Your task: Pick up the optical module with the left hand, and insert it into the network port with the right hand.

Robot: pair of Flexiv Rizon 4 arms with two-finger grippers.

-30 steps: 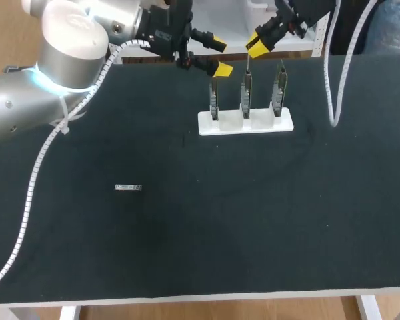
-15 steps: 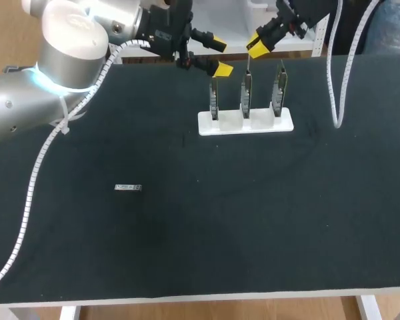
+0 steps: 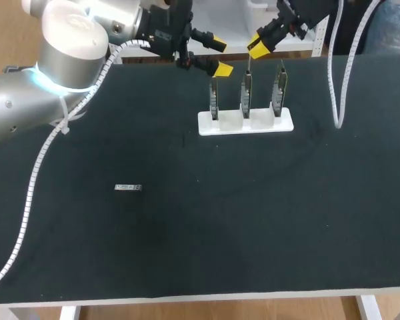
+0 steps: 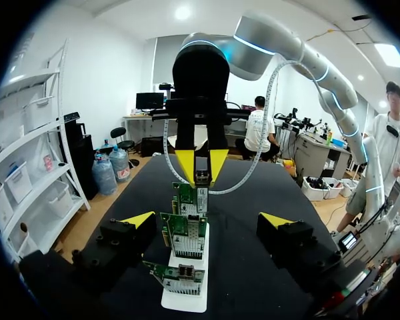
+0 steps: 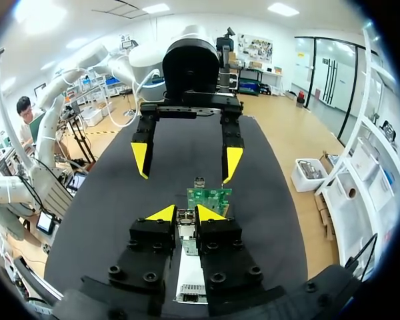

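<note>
Three green network cards (image 3: 245, 97) stand upright in a white holder (image 3: 253, 123) at the back of the black table. My right gripper (image 3: 257, 45) hangs just above them, holding nothing. The right wrist view shows nothing pinched in my right gripper (image 5: 185, 214), with a card (image 5: 209, 198) just ahead. My left gripper (image 3: 219, 56) stands open beside the holder's left end. In its wrist view, my left gripper (image 4: 207, 220) has the cards (image 4: 185, 237) between its fingers without touching them.
A small silver rectangular part (image 3: 128, 188) lies flat on the black mat (image 3: 253, 220), left of centre. White cables (image 3: 333, 100) hang from the arms over the table's back right and left sides.
</note>
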